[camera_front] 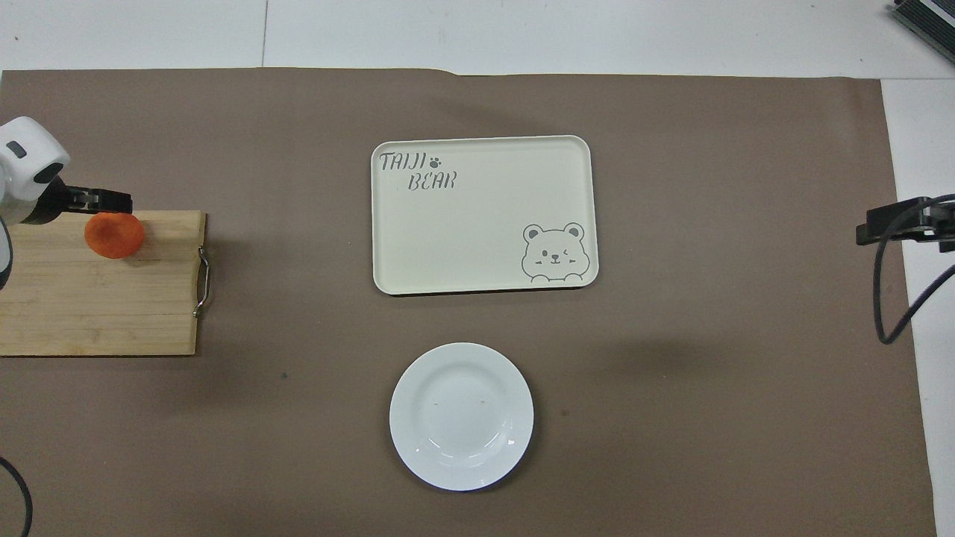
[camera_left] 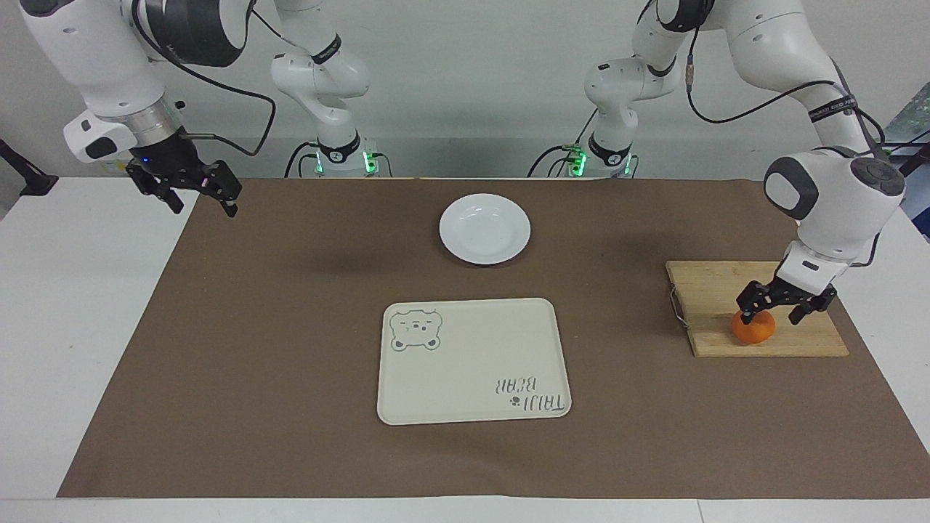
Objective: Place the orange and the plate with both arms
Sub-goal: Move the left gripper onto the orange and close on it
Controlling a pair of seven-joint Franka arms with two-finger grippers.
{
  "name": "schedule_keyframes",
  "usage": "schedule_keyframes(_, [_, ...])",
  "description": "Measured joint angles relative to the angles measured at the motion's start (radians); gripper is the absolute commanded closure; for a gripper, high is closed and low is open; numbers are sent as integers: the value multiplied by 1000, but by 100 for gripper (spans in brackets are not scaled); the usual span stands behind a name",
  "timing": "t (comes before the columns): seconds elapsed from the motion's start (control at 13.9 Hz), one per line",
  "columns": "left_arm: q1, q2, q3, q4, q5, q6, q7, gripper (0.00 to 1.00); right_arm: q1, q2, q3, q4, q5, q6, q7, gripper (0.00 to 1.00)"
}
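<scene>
"TAIJI BEAR" on cream tray (camera_front: 485, 261)

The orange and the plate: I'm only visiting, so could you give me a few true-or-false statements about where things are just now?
1. The orange lies on the wooden board. True.
2. The plate sits on the bear tray. False: it lies on the brown mat, nearer the robots.
3. The left gripper is open, coming down above the orange. True.
4. The right gripper holds the plate. False: it waits open and empty over the mat's edge.
</scene>
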Motion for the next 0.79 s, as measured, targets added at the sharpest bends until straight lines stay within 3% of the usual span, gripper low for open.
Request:
schedule_keyframes(0.43, [30,28,0,-3,-1,21,-13,0,0,0,0,0,0,0,0,0])
schedule_keyframes(0.79, [18,28,-16,-20,-1,20,-172,0,0,0,0,0,0,0,0,0])
